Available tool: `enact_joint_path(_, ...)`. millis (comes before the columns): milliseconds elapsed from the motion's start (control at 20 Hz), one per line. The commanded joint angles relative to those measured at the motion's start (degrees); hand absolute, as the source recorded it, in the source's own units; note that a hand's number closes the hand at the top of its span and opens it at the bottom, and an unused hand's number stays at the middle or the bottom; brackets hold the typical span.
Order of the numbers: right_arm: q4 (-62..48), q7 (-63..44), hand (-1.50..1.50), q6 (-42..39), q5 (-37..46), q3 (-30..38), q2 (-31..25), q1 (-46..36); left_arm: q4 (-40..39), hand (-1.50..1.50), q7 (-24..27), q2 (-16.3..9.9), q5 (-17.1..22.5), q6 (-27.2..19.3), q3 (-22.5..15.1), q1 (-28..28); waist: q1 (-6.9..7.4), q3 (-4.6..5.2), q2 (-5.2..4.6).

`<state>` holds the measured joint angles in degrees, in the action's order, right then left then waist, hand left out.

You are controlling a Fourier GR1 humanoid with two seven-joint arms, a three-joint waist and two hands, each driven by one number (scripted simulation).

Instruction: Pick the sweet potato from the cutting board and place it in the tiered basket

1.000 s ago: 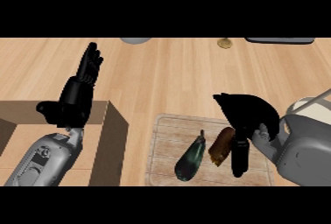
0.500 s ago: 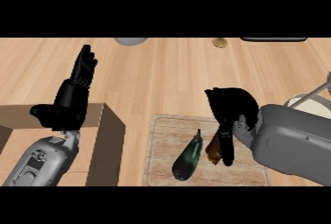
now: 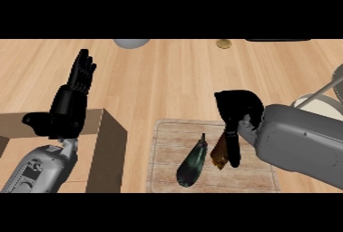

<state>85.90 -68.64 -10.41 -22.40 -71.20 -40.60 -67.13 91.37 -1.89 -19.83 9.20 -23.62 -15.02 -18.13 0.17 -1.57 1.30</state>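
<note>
A brown sweet potato [image 3: 218,153] lies on the pale wooden cutting board [image 3: 169,136], next to a dark green eggplant [image 3: 192,160] on its left. My right hand [image 3: 236,108] hangs over the board with its fingers [image 3: 234,146] pointing straight down along the sweet potato's right side, touching it and hiding part of it; I see no thumb curled round it. The tiered basket [image 3: 327,94] shows only as pale wire and a rim at the right edge, behind my right forearm. My left hand [image 3: 70,102] rests open at the left, fingers up.
A brown wooden box [image 3: 106,146] stands left of the board, under my left forearm. At the counter's far edge are a grey bowl [image 3: 131,43], a small golden object [image 3: 223,43] and a dark item [image 3: 278,40].
My right hand and forearm have shifted left and farther over the board, the fingers closing in on the sweet potato's right side. The left hand has stayed put.
</note>
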Motion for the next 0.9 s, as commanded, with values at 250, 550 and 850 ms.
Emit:
enact_joint_path(250, -0.3, -9.4, -1.5, 2.4, 0.3, -1.8, 3.2, 0.5, -3.2, 0.0, 0.1, 1.3, -1.0, -0.5, -2.4, 6.4, -0.5, 1.71, -1.01)
enact_joint_path(550, 0.4, -8.7, -1.5, 5.2, 0.6, -4.4, 4.4, 3.6, -1.3, 0.0, -0.6, 2.4, -1.7, -1.1, -4.4, 7.6, -0.77, 1.68, -0.82)
enact_joint_path(850, -3.0, -7.9, -1.5, 5.0, -0.5, -4.0, 5.9, 2.7, -3.3, 0.0, -1.0, 1.7, -2.4, -1.7, -2.9, 5.2, -0.73, 1.66, -1.14)
